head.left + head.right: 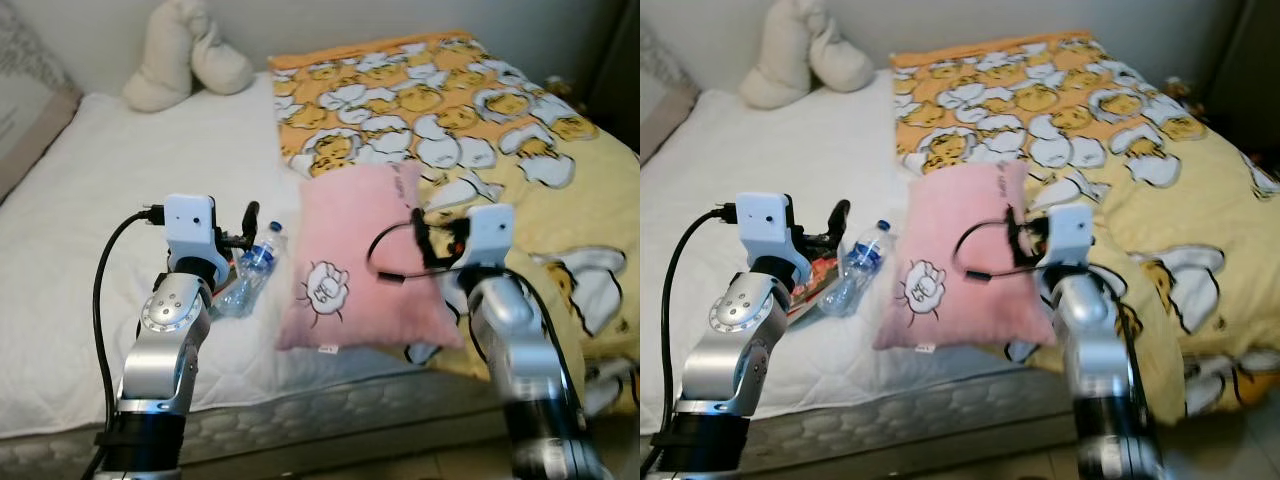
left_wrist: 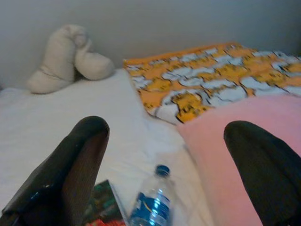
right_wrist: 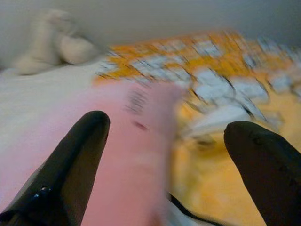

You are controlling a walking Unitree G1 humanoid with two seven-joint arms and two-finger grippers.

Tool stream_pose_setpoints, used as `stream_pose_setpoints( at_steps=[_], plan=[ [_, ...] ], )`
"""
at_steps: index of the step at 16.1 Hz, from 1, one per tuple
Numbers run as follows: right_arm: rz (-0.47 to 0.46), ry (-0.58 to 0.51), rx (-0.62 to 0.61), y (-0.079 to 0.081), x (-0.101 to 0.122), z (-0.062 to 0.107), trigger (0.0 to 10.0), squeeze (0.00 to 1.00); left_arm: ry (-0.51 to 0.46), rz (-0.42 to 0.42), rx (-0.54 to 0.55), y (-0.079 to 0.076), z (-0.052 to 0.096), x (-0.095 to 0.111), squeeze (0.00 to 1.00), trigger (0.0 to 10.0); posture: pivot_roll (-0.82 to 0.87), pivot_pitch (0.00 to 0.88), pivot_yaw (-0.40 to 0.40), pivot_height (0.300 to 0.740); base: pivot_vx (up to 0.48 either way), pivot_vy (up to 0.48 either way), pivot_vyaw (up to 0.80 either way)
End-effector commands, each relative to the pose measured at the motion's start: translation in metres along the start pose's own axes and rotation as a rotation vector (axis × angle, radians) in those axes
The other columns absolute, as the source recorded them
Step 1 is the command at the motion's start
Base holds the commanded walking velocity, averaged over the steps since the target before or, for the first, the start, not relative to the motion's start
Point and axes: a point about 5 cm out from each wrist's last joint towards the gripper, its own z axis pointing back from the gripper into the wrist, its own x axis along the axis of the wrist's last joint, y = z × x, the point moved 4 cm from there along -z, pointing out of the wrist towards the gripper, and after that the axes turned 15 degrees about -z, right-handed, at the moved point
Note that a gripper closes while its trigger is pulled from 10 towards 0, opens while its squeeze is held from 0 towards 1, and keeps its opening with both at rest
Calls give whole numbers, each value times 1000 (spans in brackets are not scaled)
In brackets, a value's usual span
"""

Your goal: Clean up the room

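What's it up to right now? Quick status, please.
Both hands open, raised over the bed edge: left hand, right hand. Plastic bottle lying on the white sheet, not yet grabbed. Pink pillow right beside it.

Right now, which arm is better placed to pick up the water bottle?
The left. Its open claw hangs just over the water bottle; the right claw, also open, is above the pink pillow.

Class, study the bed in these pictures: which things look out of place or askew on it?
A plastic bottle lies on its side on the white sheet, beside a colourful book or magazine: litter on a bed. The pink pillow sits crooked at the mattress edge, partly on the rumpled yellow blanket. Both pincers, left and right, are open above them.
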Motion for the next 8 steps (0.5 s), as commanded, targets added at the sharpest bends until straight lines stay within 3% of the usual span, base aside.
stream_pose_setpoints(
  at_steps=[1,4,8],
  plan=[
    [-59,31,-47,-12,-7,-4,10000,0,11,-11,-18,1,4,-1,0,10000,-132,0,182,740,0,0,0],
    [-116,99,-39,-15,-17,-16,10000,0,24,-12,-45,-4,10,-4,0,10000,-99,0,197,740,0,0,0],
    [-153,114,37,7,-13,-21,10000,0,29,0,-34,-3,25,-2,0,10000,-68,0,175,740,0,0,0]
  ],
)
